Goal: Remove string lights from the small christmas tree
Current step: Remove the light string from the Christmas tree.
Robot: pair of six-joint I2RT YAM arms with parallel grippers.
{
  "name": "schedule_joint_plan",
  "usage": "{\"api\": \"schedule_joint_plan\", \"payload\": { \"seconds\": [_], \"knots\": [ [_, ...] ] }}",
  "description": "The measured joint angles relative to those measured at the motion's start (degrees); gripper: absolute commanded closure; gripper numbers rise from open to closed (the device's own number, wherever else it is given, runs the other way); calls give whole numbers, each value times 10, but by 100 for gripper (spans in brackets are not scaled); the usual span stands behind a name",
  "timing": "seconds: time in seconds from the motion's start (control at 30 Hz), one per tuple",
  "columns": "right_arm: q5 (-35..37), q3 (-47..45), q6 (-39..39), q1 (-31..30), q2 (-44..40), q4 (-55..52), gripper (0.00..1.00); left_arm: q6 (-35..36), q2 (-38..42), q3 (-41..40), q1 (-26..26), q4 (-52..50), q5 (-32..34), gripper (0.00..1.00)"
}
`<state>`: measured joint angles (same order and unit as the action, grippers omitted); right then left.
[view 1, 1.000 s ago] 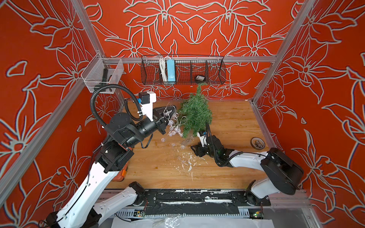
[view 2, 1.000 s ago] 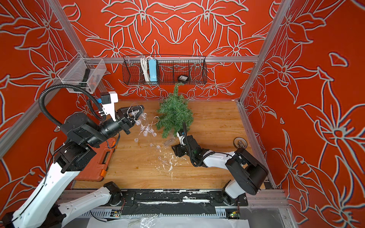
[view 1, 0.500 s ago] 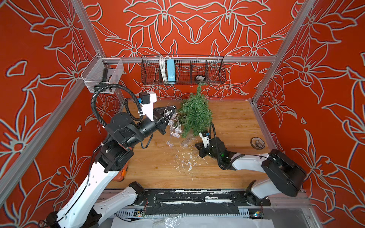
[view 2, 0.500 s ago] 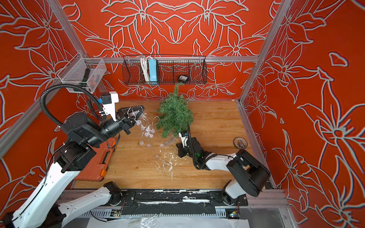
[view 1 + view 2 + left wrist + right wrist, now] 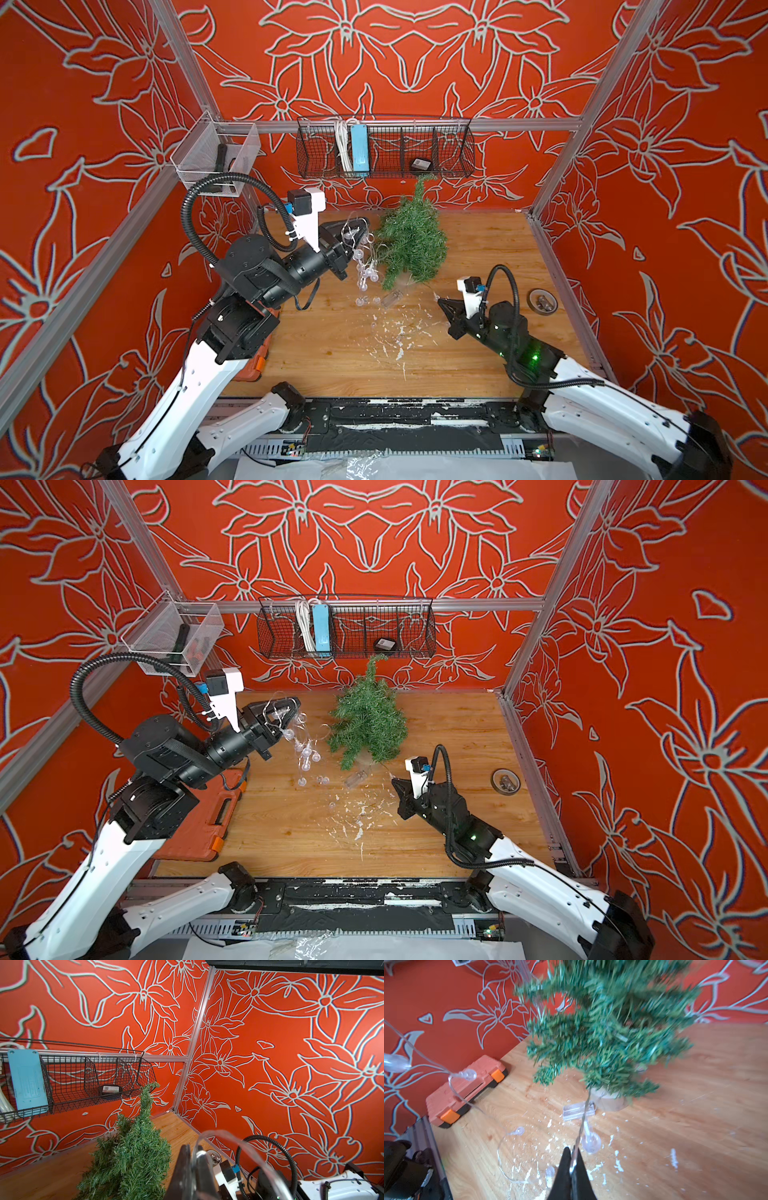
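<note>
1. The left gripper [image 5: 361, 230], left of the small christmas tree [image 5: 411, 245], is pinched together on a bunch of the string lights [image 5: 365, 270].
2. The lights dangle just left of the tree, and their battery box [image 5: 392, 298] lies at its foot.
3. The right gripper [image 5: 572, 1157], right of the tree's foot, is clamped on the same string lights.

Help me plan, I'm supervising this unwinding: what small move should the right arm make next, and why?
Probably draw the right gripper back, away from the small christmas tree. Its jaws are shut on the string lights, whose wire runs straight into the lowest branches, while the left gripper holds a bunch of bulbs beside the tree.
</note>
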<state>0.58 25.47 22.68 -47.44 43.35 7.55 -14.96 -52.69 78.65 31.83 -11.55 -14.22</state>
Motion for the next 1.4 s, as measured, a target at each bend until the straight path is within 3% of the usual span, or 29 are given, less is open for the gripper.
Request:
{"api": "schedule_joint_plan", "payload": {
  "seconds": [0.23,0.47,0.8,0.97,1.13,1.4],
  "knots": [
    [35,101,-17,0,-2,-86,100,4,-3,17,0,0,4,100],
    [54,126,-27,3,23,-114,100,8,-3,19,0,-1,9,100],
    [-50,276,-50,11,202,-66,100,17,-1,19,0,-6,21,100],
    [-45,316,-65,11,255,-51,100,21,0,18,0,-10,28,100],
    [-5,319,-72,21,231,-62,100,22,1,8,0,-11,31,100],
    [58,188,-55,22,44,-124,100,24,1,0,0,-13,34,100]
  ]
}}
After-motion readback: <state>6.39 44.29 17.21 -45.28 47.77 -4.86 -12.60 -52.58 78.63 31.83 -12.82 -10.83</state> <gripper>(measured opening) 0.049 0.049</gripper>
